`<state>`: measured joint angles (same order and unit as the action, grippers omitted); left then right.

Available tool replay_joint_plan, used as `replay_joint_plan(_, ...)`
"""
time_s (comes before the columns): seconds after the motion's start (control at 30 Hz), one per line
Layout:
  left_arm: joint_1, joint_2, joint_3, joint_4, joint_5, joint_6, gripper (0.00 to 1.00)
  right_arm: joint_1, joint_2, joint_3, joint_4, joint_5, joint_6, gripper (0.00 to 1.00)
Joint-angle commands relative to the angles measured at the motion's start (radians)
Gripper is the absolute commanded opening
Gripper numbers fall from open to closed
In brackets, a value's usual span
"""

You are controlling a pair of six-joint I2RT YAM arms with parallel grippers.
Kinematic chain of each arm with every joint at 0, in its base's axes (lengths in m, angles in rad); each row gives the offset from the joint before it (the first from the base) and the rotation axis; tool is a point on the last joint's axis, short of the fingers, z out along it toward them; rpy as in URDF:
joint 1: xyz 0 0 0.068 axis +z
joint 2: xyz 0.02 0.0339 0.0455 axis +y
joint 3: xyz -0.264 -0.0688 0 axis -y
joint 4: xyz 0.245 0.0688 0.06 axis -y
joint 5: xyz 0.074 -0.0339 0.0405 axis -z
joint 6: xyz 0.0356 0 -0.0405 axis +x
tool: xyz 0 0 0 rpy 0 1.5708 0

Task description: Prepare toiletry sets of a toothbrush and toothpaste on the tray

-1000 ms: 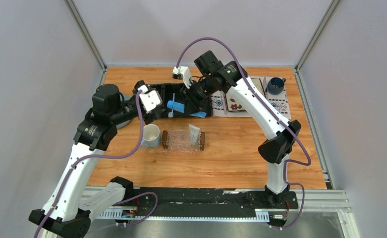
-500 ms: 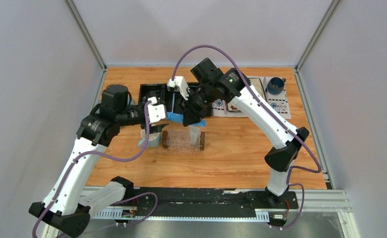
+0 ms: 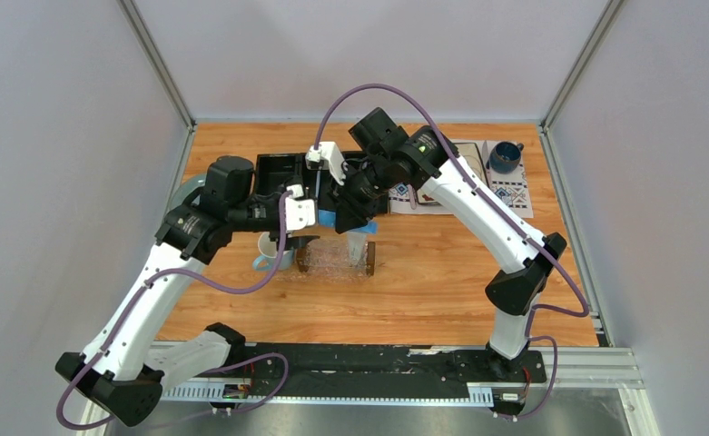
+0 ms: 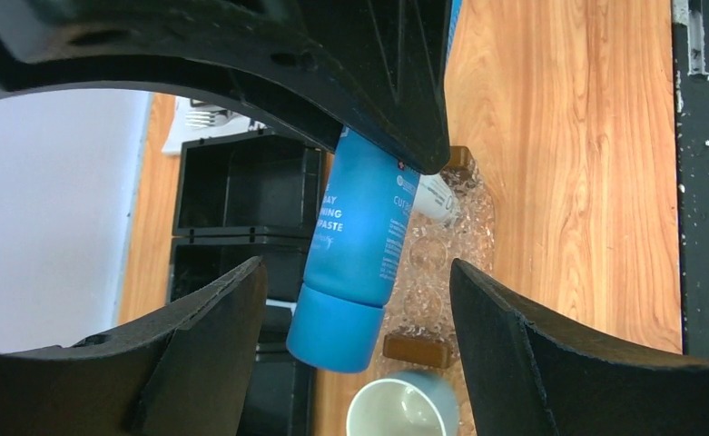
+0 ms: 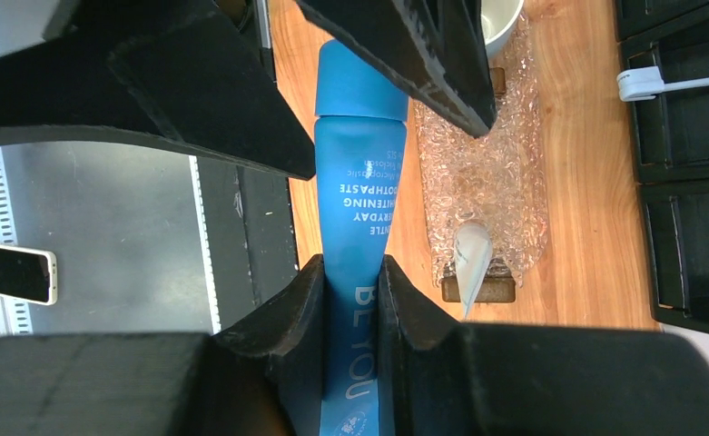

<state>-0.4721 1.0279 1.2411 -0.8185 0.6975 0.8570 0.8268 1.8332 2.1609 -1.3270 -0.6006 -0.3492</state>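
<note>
Left pincer (image 4: 357,268) sits further right than before, beside the tray (image 3: 369,257), jaws spread wide, right pincer (image 5: 351,282) clamps blue toothpaste tube (image 5: 359,173).

Wooden table (image 3: 441,291): clear tray (image 3: 328,264) at centre, mug (image 3: 268,252) just left, black organizer (image 3: 278,169) above, patterned cloth (image 3: 516,194) upper right.
</note>
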Motion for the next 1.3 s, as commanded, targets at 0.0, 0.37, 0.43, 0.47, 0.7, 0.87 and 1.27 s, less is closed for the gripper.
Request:
replay_joint_plan(0.0, -0.014, 0.003, -0.029, 0.056, 0.007, 0.017, 0.81, 0.008, -0.025, 0.039, 0.028, -0.039, -0.01, 0.19)
replay_joint_plan(0.37, -0.046, 0.011, -0.058, 0.13, -0.019, -0.024, 0.34, 0.009, -0.02, 0.031, 0.029, -0.056, -0.004, 0.19)
replay_joint_plan(0.43, -0.053, 0.012, -0.055, 0.131, -0.029, -0.03, 0.14, 0.009, -0.017, 0.031, 0.031, -0.057, -0.002, 0.19)
replay_joint_plan(0.47, -0.059, 0.014, -0.055, 0.13, -0.035, -0.032, 0.06, 0.009, -0.015, 0.034, 0.031, -0.056, -0.001, 0.19)
replay_joint_plan(0.7, -0.071, -0.028, -0.091, 0.226, -0.238, -0.093, 0.0, 0.003, -0.037, 0.031, 0.089, 0.089, 0.059, 0.53)
replay_joint_plan(0.87, -0.071, -0.068, -0.103, 0.349, -0.421, -0.183, 0.0, -0.049, -0.083, 0.028, 0.164, 0.131, 0.151, 0.63)
replay_joint_plan(1.27, -0.085, -0.086, -0.097, 0.539, -0.822, -0.245, 0.0, -0.267, -0.103, 0.04, 0.436, -0.046, 0.567, 0.68)
